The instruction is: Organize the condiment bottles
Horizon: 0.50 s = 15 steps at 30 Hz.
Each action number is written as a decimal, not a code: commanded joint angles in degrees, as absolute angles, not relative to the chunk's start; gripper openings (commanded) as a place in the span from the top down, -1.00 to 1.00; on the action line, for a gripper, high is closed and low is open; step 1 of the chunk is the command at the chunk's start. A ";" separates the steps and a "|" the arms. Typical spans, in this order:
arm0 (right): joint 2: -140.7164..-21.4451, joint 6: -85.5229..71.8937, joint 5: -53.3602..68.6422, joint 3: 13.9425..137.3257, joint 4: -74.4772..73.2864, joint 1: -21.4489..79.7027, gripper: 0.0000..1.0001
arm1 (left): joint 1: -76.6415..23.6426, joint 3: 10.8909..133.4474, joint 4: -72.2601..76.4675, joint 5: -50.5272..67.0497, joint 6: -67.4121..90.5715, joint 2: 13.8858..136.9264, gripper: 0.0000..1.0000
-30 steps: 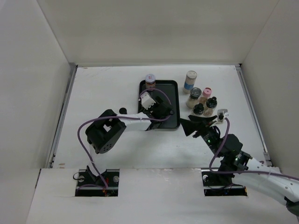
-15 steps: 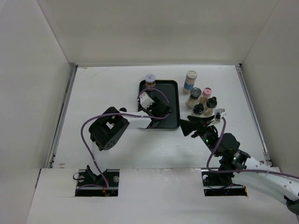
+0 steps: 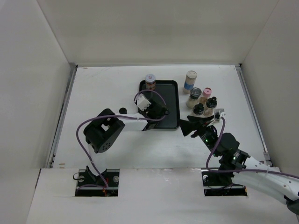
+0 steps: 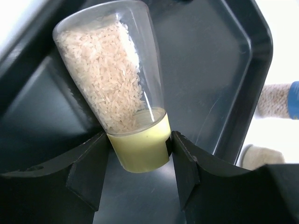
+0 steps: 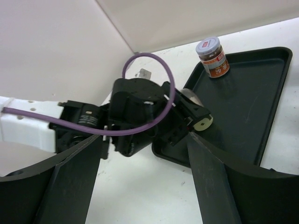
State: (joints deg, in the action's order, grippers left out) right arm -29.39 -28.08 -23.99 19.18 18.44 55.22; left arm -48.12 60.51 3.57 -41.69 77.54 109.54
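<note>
Drawn back leftward, the left gripper [image 4: 138, 142] clamps a tilted yellow-capped bottle [image 4: 112, 79] over the tray [image 4: 219, 70]. The right gripper [image 5: 142, 140] stands spread; overhead, that bottle is hidden.

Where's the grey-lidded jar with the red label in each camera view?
Top external: the grey-lidded jar stands in the far left corner of the black tray.
Left wrist: not in it; the yellow-capped bottle fills the view.
Right wrist: upper right, the jar in the tray's corner.
Shared landmark: the black tray, seen in all three views.
</note>
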 commanded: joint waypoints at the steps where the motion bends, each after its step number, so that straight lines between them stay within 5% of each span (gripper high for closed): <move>1: -29.44 -27.77 -23.47 20.30 21.18 55.76 -0.59 | -47.86 57.31 4.65 -39.82 77.17 101.62 0.39; 10: -29.97 -27.69 -23.47 20.48 21.18 55.76 -0.55 | -44.43 50.01 13.79 -29.37 76.82 90.19 0.50; 15: -32.07 -27.60 -23.20 21.18 20.66 55.76 -0.17 | -42.24 49.05 13.54 -25.32 76.29 81.93 0.52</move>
